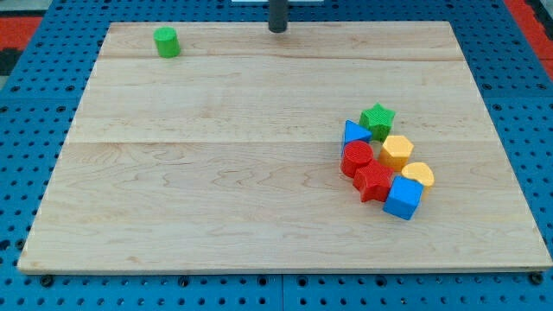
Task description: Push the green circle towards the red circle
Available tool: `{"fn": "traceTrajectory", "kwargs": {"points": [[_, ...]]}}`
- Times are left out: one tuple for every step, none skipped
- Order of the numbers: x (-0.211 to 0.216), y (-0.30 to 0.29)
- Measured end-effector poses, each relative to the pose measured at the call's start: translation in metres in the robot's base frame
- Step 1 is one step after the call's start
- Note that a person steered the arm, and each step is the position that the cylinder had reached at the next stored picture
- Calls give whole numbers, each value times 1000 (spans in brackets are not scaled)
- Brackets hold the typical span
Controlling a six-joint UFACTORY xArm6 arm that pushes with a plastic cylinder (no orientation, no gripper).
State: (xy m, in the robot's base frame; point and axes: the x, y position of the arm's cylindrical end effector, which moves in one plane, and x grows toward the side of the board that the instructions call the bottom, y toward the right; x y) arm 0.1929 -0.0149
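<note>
Bright, even light falls from overhead; my board (216, 173) shows no glare, blocks cast only faint shadows (slightly soft focus throughout, edges included).
</note>
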Motion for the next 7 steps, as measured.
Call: {"fn": "traceTrajectory", "kwargs": {"points": [[0,-29],[1,-36],[-1,-53],[-1,-105],[18,-155],[54,-175],[47,-183]]}}
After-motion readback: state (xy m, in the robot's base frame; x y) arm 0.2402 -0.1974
